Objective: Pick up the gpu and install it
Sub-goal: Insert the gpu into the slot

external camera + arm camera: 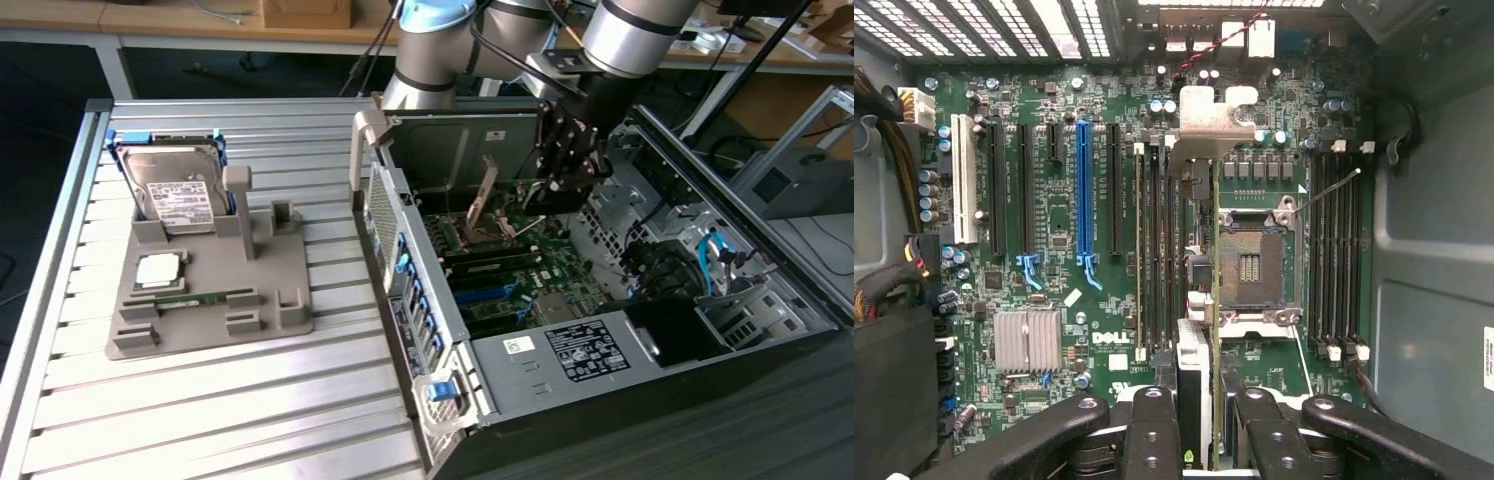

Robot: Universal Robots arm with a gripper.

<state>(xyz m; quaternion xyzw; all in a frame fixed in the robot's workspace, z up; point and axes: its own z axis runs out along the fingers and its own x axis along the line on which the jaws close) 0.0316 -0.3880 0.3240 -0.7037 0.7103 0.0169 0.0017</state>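
Gripper (pixel 1204 445) clamped on the gpu (pixel 1202 130). The card sits edge-on between its fingers, reaching out ahead of them above the motherboard (pixel 1054 220), inside the open computer case (pixel 390 215).

Dark green flat motherboard (pixel 1104 300) carrying one bright blue long slot (pixel 1084 190) and one white long slot (pixel 962 195); thin green-brown gpu card (pixel 1196 370) with silver bracket; ribbed pale grey metal table (pixel 200 420).

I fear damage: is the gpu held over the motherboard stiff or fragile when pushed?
Seen edge-on, the gpu is very thin, so it probably bends a little under sideways force. Its metal bracket likely stiffens that end. Gripped along one edge, it may tilt if pushed unevenly.
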